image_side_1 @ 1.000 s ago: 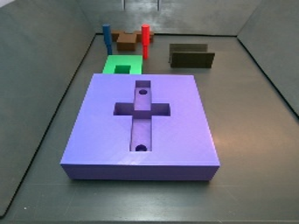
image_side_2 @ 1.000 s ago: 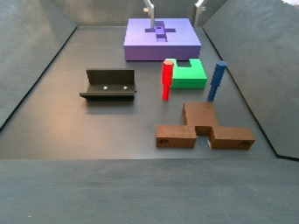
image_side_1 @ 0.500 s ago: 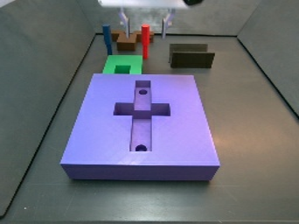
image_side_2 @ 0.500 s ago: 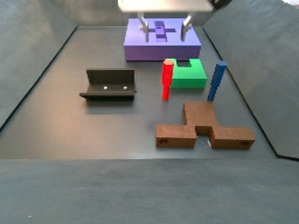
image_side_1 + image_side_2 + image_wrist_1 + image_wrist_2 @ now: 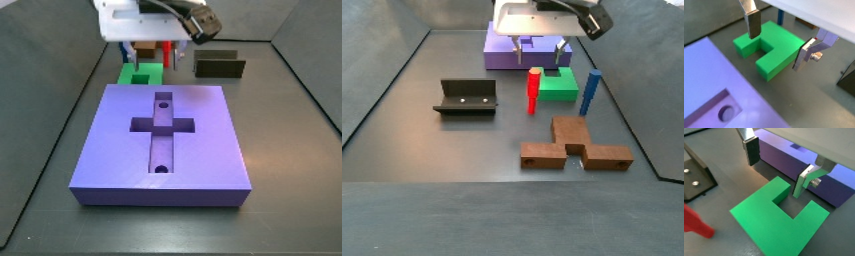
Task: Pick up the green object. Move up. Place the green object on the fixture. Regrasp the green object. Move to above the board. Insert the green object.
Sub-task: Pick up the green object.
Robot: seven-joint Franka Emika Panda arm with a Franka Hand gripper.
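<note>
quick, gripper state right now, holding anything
Gripper: open, holding nothing. It hangs over the green object, one finger over its notch and the other off one side, neither touching it. The block lies on the floor beside the board.

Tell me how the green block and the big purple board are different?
The green block is much smaller than the purple board. The green block is U-shaped with one square notch, while the board is a flat slab with a cross-shaped recess and two round holes. The open gripper hangs above the green block, not over the board. Both lie flat on the dark floor, close beside each other.
</note>
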